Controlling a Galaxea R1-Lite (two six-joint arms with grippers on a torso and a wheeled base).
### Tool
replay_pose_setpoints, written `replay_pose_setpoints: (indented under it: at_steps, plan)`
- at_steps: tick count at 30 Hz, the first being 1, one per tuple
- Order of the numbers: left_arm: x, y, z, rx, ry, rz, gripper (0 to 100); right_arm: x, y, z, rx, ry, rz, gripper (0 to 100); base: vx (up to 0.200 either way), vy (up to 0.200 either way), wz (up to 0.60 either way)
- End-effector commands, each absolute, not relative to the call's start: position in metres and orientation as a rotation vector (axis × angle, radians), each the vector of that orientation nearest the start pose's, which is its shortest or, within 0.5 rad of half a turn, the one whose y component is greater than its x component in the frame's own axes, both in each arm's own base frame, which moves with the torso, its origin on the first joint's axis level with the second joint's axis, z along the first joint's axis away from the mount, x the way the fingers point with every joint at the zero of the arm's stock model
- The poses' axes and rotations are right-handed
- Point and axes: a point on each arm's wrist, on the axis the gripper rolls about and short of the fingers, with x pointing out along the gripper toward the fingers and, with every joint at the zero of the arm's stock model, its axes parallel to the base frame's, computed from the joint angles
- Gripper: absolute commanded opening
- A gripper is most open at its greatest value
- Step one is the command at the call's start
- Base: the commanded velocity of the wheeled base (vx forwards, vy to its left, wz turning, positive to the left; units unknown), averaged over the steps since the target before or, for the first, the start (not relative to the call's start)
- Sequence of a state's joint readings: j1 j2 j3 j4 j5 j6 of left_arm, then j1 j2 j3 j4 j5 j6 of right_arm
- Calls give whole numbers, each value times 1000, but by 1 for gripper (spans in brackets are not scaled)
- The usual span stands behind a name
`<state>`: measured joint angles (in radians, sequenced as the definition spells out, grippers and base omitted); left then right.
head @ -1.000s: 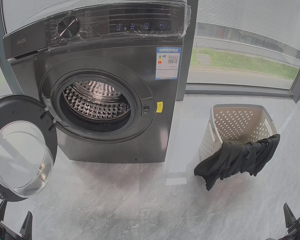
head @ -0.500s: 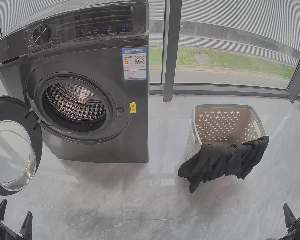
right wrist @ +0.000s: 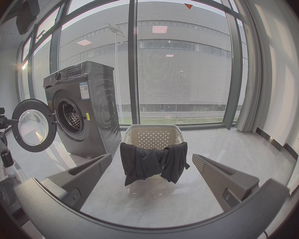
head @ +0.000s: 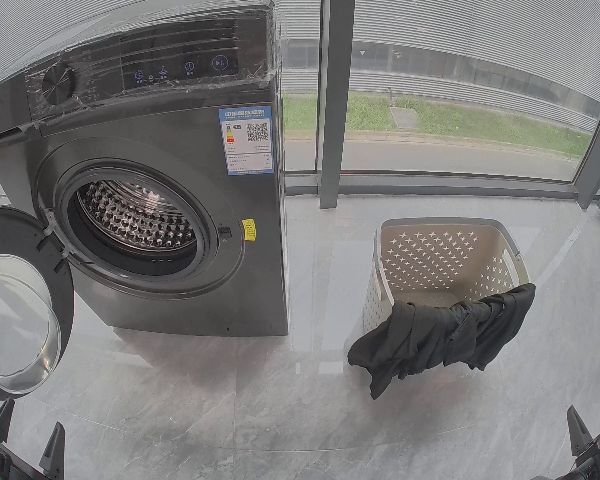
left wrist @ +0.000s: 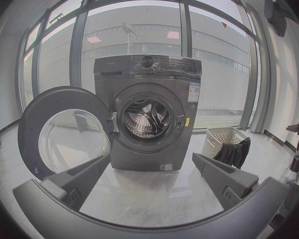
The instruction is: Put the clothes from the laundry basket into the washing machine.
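A dark grey washing machine stands on the left with its round door swung open, and the steel drum looks empty. To its right a cream laundry basket sits on the floor with a black garment draped over its near rim. My left gripper is open at the bottom left, well short of the machine. My right gripper is open at the bottom right, near the basket but apart from the garment.
Glossy grey marble floor spreads between the machine and the basket. Tall windows and a grey pillar stand behind them. The open door juts out toward my left side.
The whole head view has shifted: the camera turned right and moved a little closer, so the machine and basket slid left in the picture. Both grippers have moved along with me, still open.
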<state>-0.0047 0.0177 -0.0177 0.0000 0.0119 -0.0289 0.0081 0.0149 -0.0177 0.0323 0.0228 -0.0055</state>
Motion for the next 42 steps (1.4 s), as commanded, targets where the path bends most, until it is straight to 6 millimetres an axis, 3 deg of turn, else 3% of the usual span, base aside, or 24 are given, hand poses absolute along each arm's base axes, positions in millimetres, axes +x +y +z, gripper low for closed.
replay_pose_setpoints:
  at_steps: [1, 9, 42]
  plan:
    - [-23, 0, 76, -29, -3, 8, 100, -24, 0, 76, -6, 18, 32, 100, 0, 0, 0]
    - [-23, 0, 76, -28, -3, 8, 100, -24, 0, 76, -6, 18, 32, 100, 0, 0, 0]
    - [-23, 0, 76, -28, -3, 8, 100, -24, 0, 76, -6, 18, 32, 100, 0, -200, 0]
